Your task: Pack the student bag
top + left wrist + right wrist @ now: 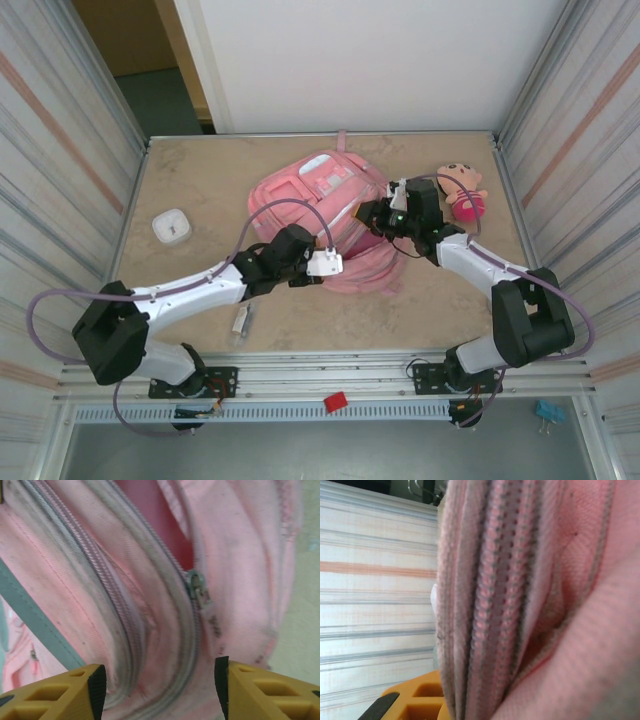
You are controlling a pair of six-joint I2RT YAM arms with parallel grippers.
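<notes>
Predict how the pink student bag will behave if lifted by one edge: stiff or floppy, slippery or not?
Probably floppy: the student bag lies slumped on the table, its fabric in soft creases. Lifted by one edge, it would likely sag rather than hold shape. The woven cloth looks rough, so it probably will not slip.

Left arm point(190, 290), right arm point(468, 257): white links, black joints. A lilac cable point(295, 202) loops along each. My fingers point(55, 697): yellow, hollow-celled, with black pads point(97, 685) on the inner faces.
</notes>
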